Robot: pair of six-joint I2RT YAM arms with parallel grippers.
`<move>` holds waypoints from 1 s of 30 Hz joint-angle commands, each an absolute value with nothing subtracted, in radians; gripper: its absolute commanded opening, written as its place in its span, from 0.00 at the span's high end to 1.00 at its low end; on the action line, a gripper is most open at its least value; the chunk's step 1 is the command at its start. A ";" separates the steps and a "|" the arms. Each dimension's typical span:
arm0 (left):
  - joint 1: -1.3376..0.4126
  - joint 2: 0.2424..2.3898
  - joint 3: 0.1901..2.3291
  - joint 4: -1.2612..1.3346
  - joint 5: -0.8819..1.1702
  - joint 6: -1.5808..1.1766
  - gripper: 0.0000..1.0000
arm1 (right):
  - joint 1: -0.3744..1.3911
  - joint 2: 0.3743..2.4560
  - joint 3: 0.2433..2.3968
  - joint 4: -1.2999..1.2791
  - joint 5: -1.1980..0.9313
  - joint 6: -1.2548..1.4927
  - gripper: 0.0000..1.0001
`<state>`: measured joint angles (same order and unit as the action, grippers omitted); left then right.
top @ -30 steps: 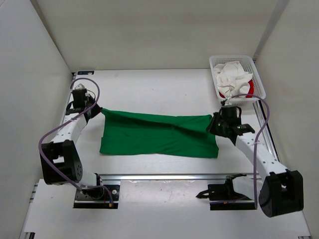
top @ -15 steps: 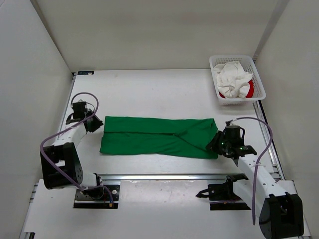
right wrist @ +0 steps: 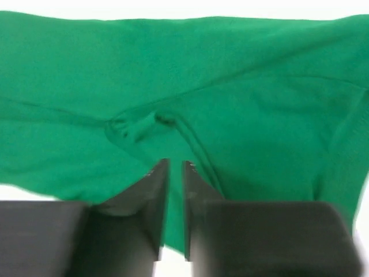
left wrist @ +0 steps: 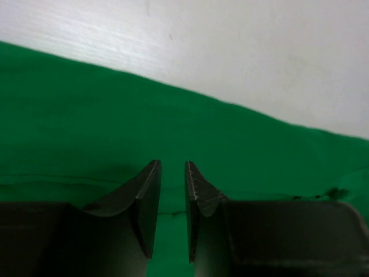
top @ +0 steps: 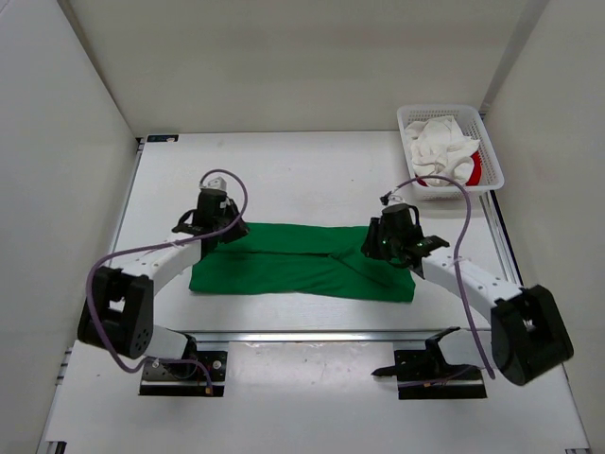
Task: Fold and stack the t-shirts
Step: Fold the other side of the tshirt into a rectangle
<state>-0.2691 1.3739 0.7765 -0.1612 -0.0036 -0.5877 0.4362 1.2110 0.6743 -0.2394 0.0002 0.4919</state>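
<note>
Green t-shirt (top: pixel 302 265): lies flat on the table (top: pixel 302 170) as a long band running left to right between the two arms. It looks doubled lengthwise, judging by the seam lines crossing it.
Left gripper (left wrist: pixel 173 167): low over the left part of the band, close to its far edge. The jaws are parted by a narrow slit. Green cloth shows through the gap and nothing is pinched between the fingers.
Right gripper (right wrist: pixel 174 164): low over the right part of the band, just short of a small pucker (right wrist: pixel 135 124) where seams meet. The jaws are parted by an even thinner slit and no cloth is caught in them.
Why placed so (judgement): both grippers sit inboard of the band's ends, mirrored. That suits smoothing the cloth or picking new hold points for a crosswise fold.
Contact: I cannot tell whether either set of tips presses the cloth or hangs just above it.
Basket (top: pixel 492 170): at the far right corner, well apart from the green t-shirt.
White t-shirt (top: pixel 440 151): crumpled in the basket, lying on top.
Red t-shirt (top: pixel 474 170): only a sliver shows under the white t-shirt.
Progress (judgement): the first garment is partway folded and two are not yet started.
</note>
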 commanded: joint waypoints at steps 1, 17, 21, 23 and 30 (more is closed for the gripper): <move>-0.334 1.413 0.755 -0.095 0.008 -0.615 0.66 | 0.414 1.284 0.701 -0.057 -0.053 0.426 0.80; -0.433 1.416 0.678 -0.009 0.041 -0.655 0.68 | 0.365 1.552 0.729 0.132 -0.316 0.442 0.79; -0.436 1.413 0.681 -0.011 0.040 -0.653 0.69 | 0.371 1.545 0.716 0.104 -0.344 0.440 0.96; -0.436 1.404 0.678 -0.011 0.041 -0.660 0.69 | 0.394 1.513 0.690 0.084 -0.344 0.457 1.00; -0.442 1.402 0.712 -0.012 0.045 -0.667 0.70 | 0.523 1.353 0.580 0.000 -0.246 0.557 1.00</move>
